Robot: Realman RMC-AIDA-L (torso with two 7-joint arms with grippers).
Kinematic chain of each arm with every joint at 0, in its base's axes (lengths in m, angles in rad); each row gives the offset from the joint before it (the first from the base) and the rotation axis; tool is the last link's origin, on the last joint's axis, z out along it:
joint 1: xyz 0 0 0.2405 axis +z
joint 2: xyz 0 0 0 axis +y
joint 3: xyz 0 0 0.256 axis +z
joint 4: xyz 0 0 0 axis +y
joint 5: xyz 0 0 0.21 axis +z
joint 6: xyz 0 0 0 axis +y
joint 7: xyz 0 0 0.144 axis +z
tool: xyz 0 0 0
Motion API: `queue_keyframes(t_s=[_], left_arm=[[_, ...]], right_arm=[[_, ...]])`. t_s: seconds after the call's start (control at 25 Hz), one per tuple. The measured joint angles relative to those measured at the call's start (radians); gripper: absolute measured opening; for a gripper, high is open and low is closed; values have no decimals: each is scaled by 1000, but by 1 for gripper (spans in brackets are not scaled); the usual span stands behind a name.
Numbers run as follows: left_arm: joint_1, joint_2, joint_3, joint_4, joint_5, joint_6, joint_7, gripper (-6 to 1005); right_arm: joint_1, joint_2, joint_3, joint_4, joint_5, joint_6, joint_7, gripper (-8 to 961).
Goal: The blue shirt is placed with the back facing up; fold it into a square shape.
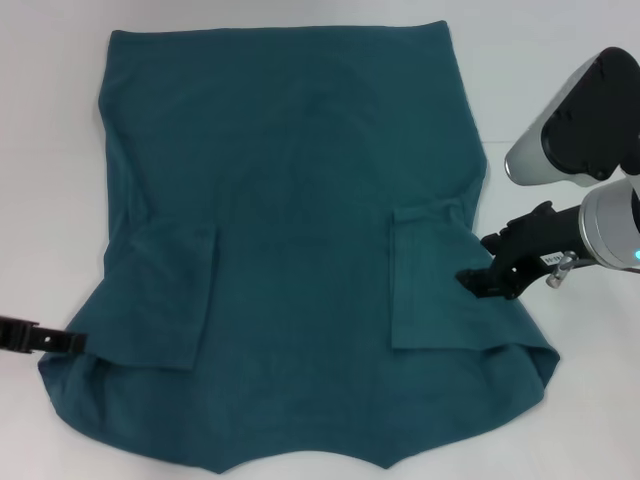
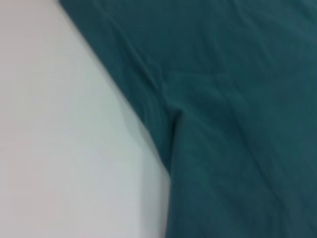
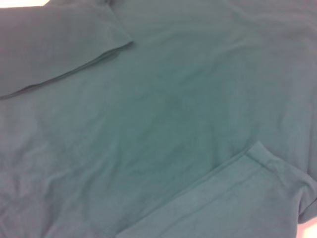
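The blue shirt [image 1: 300, 200] lies flat on the white table [image 1: 50, 150], hem at the far side and collar end near me. Both short sleeves are folded inward onto the body, one on the left [image 1: 165, 300] and one on the right [image 1: 435, 280]. My left gripper [image 1: 60, 342] is low at the shirt's near left edge, by the shoulder. My right gripper [image 1: 485, 282] is at the shirt's right edge, beside the folded right sleeve. The left wrist view shows the shirt's edge [image 2: 168, 124] against the table. The right wrist view is filled with shirt fabric [image 3: 163, 109] and both sleeve folds.
The white table [image 2: 59, 148] surrounds the shirt with bare strips on the left and right. My right arm's grey and white forearm [image 1: 580, 120] hangs above the table's right side.
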Motion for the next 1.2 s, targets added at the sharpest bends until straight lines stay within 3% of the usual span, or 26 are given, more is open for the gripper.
queue_keyframes(t_s=[1.2], left_arm=[[-15,-5,34,-98,79,-110,2,856]], right_arm=[[9,0,-6,-5,-2,-6,4,548]])
